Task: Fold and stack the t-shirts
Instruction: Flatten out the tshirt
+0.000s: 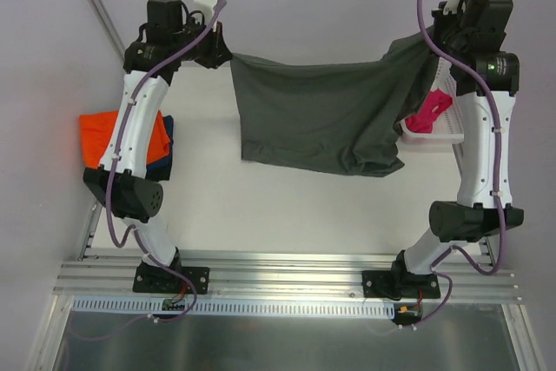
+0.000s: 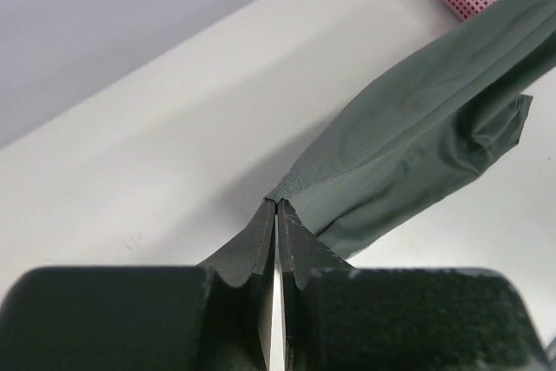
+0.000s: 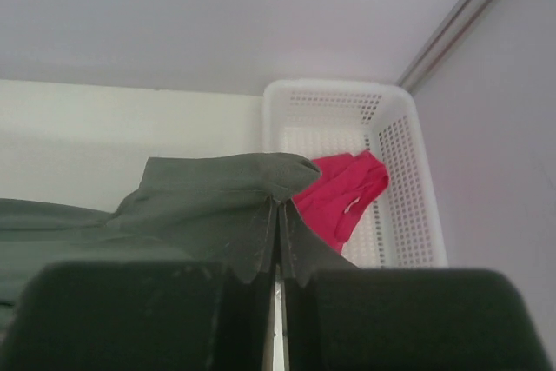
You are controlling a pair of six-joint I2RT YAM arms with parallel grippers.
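Over the table's (image 1: 261,206) middle, the grey shirt (image 1: 321,119) hangs spread, its lower hem sagging unevenly. The orange shirt (image 1: 95,136) lies at the left edge. Left gripper (image 2: 275,206) and right gripper (image 3: 278,206) each pinch a top corner, fingers closed. Advised: hold tension level, lower hem first, lay flat.

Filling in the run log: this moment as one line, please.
left gripper: shut on dark grey t-shirt | right gripper: shut on it | state: spread between both
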